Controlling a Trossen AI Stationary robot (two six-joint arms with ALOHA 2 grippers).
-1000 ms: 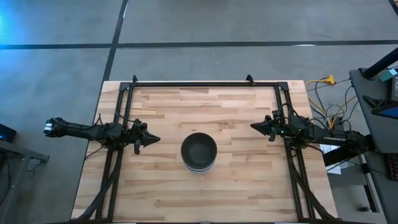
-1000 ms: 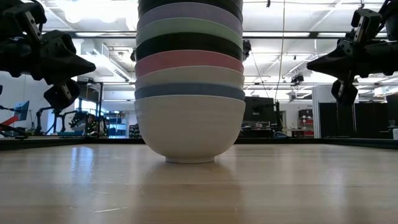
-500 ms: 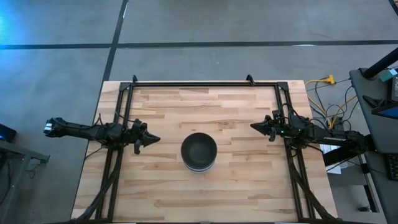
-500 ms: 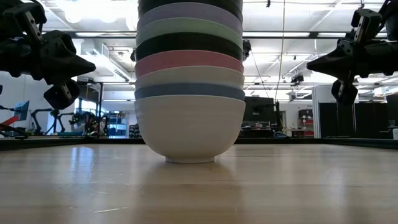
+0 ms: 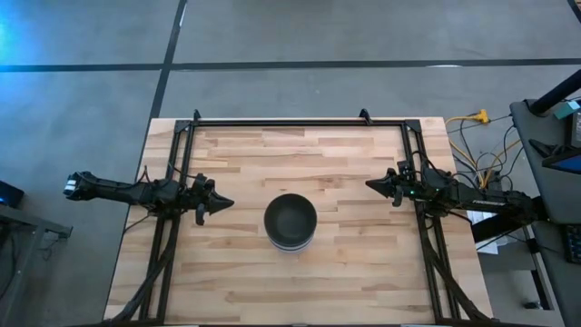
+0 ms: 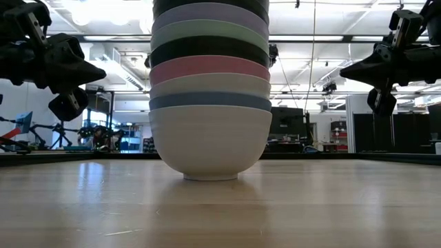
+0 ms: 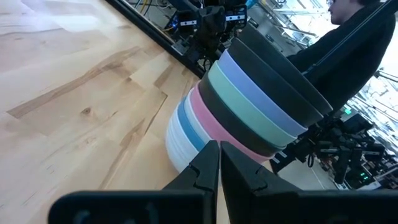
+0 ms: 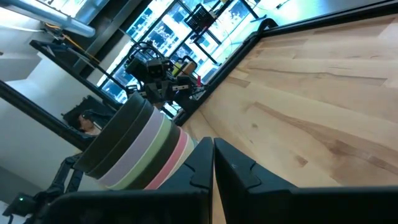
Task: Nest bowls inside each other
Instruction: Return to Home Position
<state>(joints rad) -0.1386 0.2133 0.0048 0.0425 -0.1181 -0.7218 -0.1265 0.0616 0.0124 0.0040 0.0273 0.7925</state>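
wood table (image 5: 363, 272): bowls (image 5: 290, 221) nested mid-table; left end effector (image 5: 225, 203), right end effector (image 5: 370, 185) flank stack, pointing inward, both pinched closed.

Soft, even overhead light falls on the wooden table (image 5: 363, 272), where the stack of bowls (image 5: 290, 222) casts barely a shadow, while in the low view bright ceiling lights (image 6: 103, 8) glare behind the stack and lay a pale sheen on the wood.
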